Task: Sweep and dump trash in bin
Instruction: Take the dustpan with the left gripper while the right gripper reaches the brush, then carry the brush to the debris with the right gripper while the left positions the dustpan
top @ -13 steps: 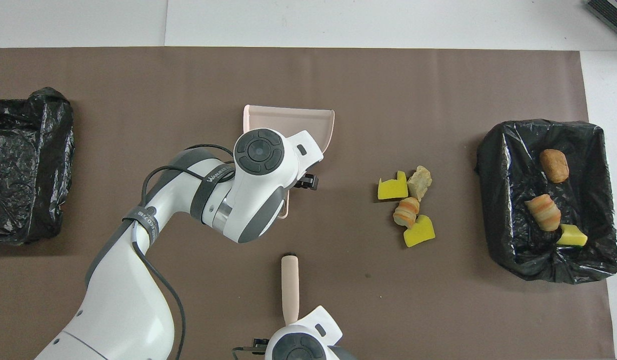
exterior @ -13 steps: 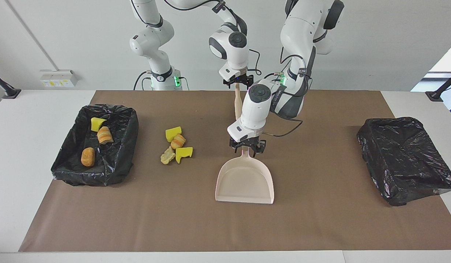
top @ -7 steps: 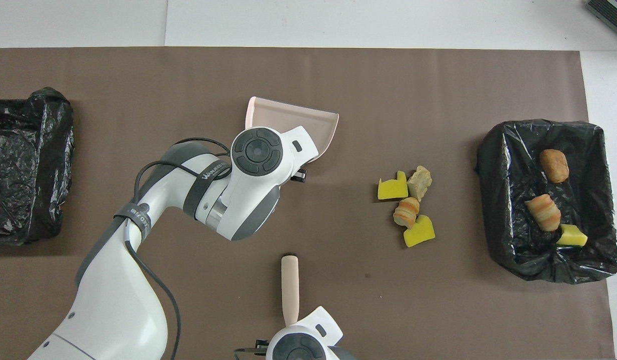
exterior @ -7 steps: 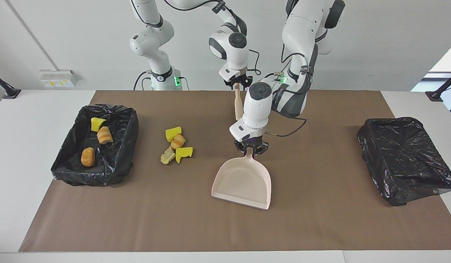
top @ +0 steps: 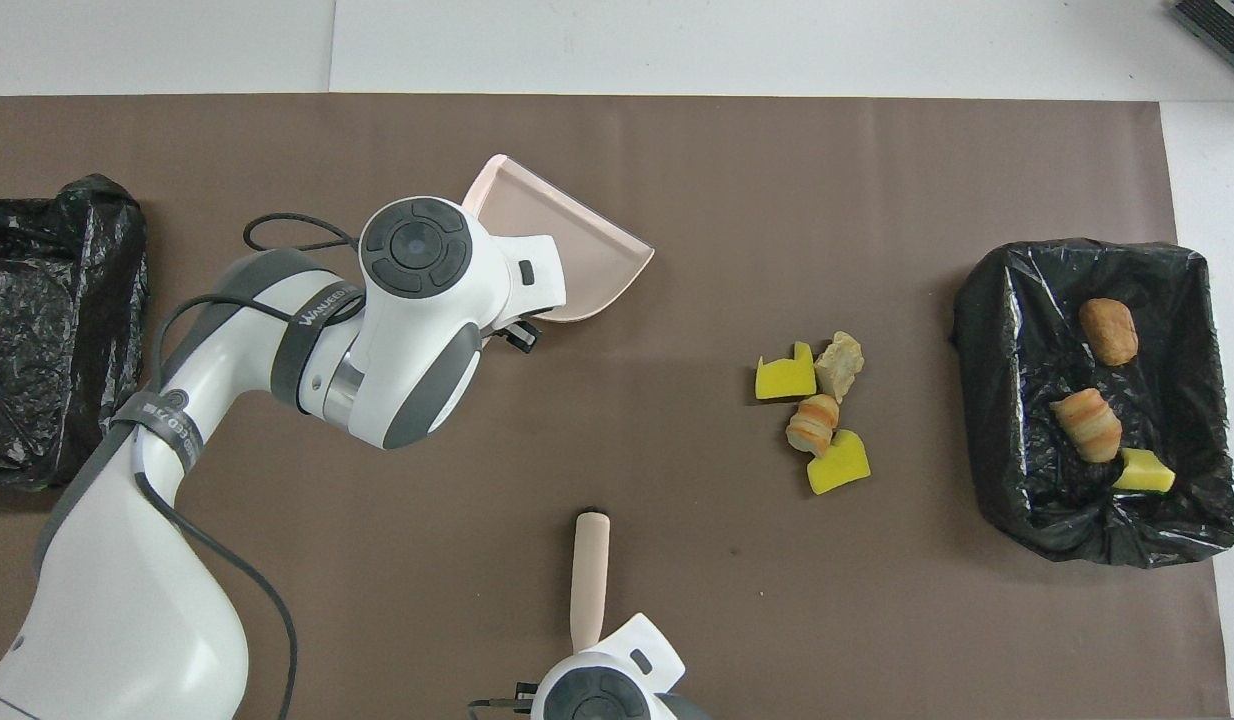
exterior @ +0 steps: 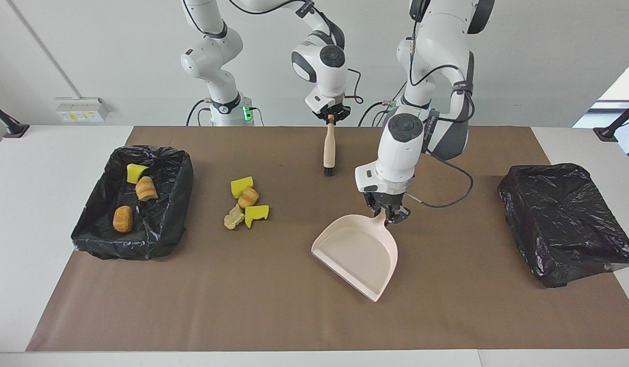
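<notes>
Left tool (exterior: 387,214): I see it gripping the dustpan (exterior: 359,253) handle, pan tilted over the worktop (exterior: 447,306).
Right tool (exterior: 331,116): clamped on the brush (exterior: 329,150), apparently.
Trash (exterior: 245,202): four pieces loose, three in the bin (exterior: 179,204).

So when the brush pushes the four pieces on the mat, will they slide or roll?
Probably mixed. The two yellow wedges have flat faces and look like sponge, so they should slide and feel light. The striped roll is rounded and may roll. The pale lump is irregular, so it may tumble.

Bright even light, soft shadows; sharp focus
</notes>
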`<state>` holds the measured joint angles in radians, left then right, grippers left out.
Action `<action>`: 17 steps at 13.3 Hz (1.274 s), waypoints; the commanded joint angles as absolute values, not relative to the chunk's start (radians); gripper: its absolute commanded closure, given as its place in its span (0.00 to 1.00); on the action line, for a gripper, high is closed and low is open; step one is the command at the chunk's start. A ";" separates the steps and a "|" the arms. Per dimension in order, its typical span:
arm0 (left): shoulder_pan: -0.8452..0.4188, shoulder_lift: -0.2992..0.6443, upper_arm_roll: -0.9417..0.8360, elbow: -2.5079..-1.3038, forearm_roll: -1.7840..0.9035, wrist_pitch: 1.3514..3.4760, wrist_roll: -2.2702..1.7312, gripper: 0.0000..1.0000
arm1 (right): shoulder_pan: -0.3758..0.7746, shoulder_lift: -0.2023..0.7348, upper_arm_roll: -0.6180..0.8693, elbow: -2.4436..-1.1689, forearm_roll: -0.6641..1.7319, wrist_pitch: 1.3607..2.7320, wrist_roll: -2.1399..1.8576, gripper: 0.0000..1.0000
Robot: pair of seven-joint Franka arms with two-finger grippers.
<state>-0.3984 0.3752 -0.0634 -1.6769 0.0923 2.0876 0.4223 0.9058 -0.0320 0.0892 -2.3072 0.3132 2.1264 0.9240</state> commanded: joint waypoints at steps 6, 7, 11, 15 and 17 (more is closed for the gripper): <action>-0.443 0.380 -0.075 -1.677 0.110 1.965 0.769 1.00 | 0.694 -0.233 0.081 -2.194 0.094 1.633 0.795 1.00; -0.469 0.383 -0.075 -1.684 0.123 1.973 0.769 1.00 | 0.663 -0.229 0.081 -2.178 0.027 1.597 0.784 1.00; -0.564 0.368 -0.074 -1.739 0.185 1.988 0.761 1.00 | 0.446 -0.181 0.084 -2.184 -0.201 1.604 0.493 1.00; -0.595 0.333 -0.074 -1.828 0.236 2.061 0.750 1.00 | 0.229 -0.077 0.086 -2.184 -0.330 1.765 0.344 1.00; -0.610 0.321 -0.074 -1.848 0.247 2.068 0.747 1.00 | 0.207 -0.028 0.087 -2.190 -0.315 1.843 0.342 1.00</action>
<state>-0.5812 0.3725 -0.0865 -1.7704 0.2213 2.0377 0.7516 0.2211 -0.0636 0.0679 -2.1960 -0.3072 1.7933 0.3511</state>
